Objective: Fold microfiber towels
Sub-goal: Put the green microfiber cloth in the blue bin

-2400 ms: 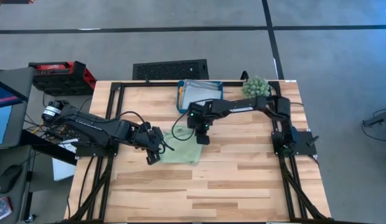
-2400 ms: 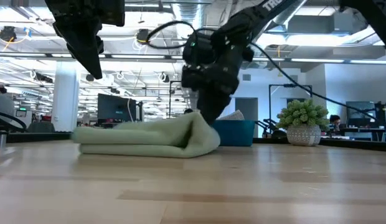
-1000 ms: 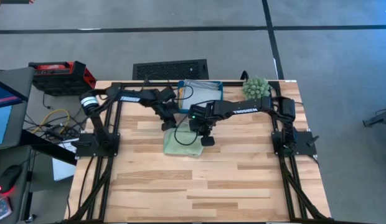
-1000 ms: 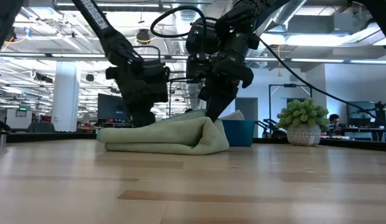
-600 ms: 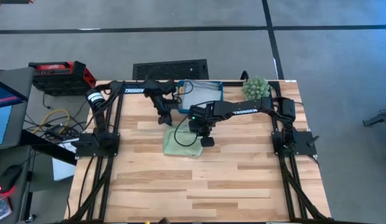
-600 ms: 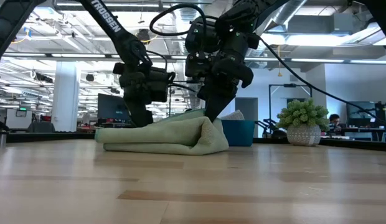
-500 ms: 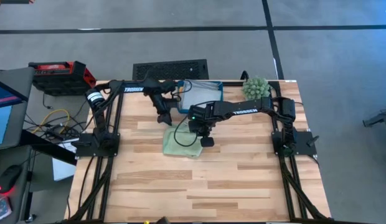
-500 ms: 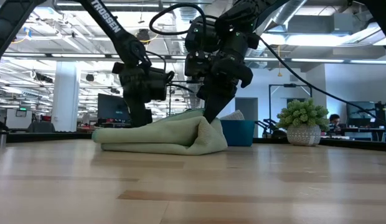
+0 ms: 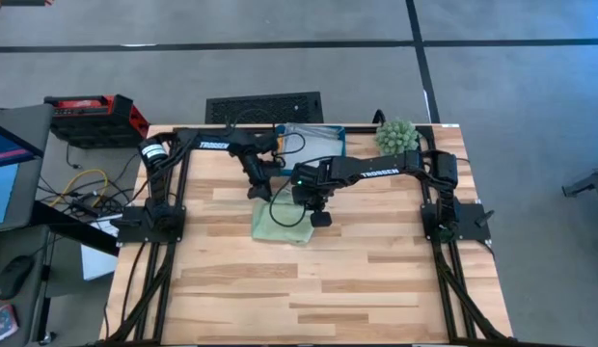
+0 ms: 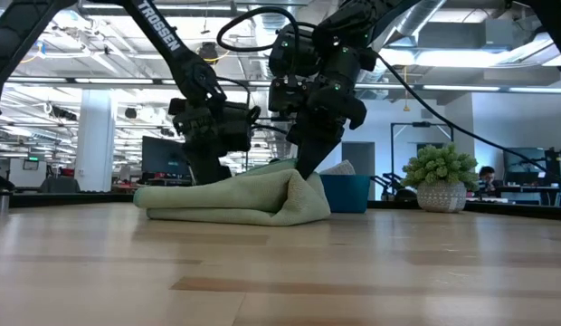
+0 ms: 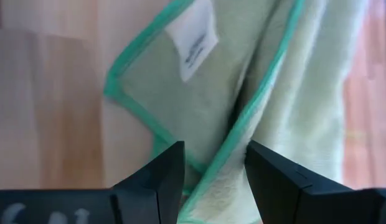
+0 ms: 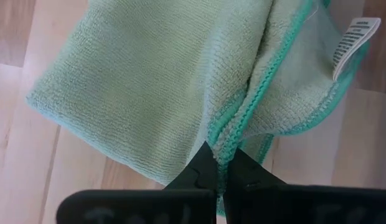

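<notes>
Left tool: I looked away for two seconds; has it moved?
Yes. The left tool swung from the green towel's left edge toward the teal tray.

**Readable lettering: arm branding only**

Look to the low view first: the left arm [image 10: 172,54] carries white capitals along its upper link, reading "TROSSEN", slanting down toward the light green towel [image 10: 231,199]. On the right arm [image 10: 398,14], above the same towel, too little is in frame to read any word.

From above, you get white lettering on both arms' links over the table [image 9: 357,280], also reading "TROSSEN".

The towel's white sewn tag [image 12: 352,37] bears printed lines, illegible. In the left wrist view the tag [image 11: 196,40] print is equally unreadable.
</notes>
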`<action>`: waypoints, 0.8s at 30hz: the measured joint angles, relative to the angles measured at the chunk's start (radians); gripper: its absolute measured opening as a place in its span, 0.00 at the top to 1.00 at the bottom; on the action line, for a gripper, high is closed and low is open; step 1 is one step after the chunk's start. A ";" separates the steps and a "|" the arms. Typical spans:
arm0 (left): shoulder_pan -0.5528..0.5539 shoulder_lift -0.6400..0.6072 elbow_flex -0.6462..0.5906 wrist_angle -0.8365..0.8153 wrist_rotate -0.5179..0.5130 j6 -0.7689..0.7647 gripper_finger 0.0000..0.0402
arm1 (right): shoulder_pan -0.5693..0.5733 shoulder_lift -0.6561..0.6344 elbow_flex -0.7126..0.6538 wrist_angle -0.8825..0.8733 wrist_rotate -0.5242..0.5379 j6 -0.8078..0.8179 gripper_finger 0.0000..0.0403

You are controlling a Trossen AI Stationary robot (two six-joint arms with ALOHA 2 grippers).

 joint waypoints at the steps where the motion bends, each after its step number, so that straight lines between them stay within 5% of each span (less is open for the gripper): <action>1: -0.001 0.000 0.000 0.003 -0.023 -0.002 0.61 | 0.000 0.000 0.000 0.000 0.000 0.000 0.95; 6: -0.001 0.000 0.000 0.013 -0.143 -0.035 0.61 | 0.000 0.000 0.000 0.000 0.000 0.000 0.96; 24: -0.042 -0.004 -0.041 0.031 -0.130 -0.125 0.61 | -0.001 0.000 0.000 -0.001 0.000 -0.007 0.95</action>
